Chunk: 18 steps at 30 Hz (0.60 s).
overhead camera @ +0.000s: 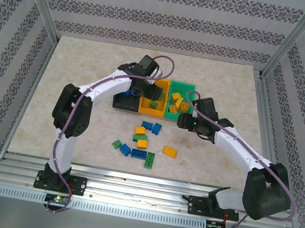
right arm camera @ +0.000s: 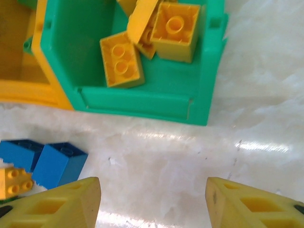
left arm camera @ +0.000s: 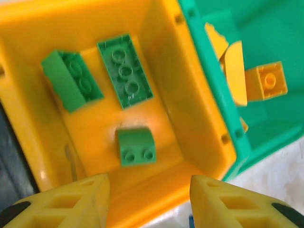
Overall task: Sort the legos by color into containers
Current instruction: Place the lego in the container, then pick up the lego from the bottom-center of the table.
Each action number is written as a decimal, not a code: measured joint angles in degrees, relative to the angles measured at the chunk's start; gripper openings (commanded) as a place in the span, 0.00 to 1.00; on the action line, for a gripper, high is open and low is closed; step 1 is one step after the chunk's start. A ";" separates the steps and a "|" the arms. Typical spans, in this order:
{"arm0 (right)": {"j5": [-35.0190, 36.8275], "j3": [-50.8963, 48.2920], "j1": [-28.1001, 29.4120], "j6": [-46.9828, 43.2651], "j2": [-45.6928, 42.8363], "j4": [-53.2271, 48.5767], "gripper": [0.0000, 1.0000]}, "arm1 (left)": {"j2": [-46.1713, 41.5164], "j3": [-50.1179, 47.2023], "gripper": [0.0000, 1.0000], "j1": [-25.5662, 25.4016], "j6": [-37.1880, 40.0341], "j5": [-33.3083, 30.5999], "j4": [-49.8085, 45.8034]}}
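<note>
Left of the orange-yellow bin (left arm camera: 199,118) sits the black bin (overhead camera: 123,103). The left fingers (left arm camera: 80,204) hang released and empty over the orange-yellow bin's green bricks (left arm camera: 126,71). Right of it, the green bin (right arm camera: 142,102) holds yellow bricks (right arm camera: 121,59), and the right fingers (right arm camera: 66,204) gape empty. Loose legos (overhead camera: 141,141) lie before it on the bench (overhead camera: 91,62).

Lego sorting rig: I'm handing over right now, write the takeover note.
Left end effector: open, empty, over the orange-yellow rectangular plastic bin, which holds three green studded plastic bricks.
Right end effector: open, empty, over the table beside the green rectangular plastic bin, which holds several yellow-orange studded plastic bricks.
Black rectangular plastic bin: partly hidden by the left arm; contents unclear.
Remaining: about ten loose blue, green and yellow-orange bricks on the table.
</note>
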 measured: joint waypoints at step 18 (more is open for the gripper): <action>-2.64 -4.22 14.43 -1.31 0.98 -7.93 0.64 | -20.48 -29.33 0.50 0.00 -0.46 -0.04 17.16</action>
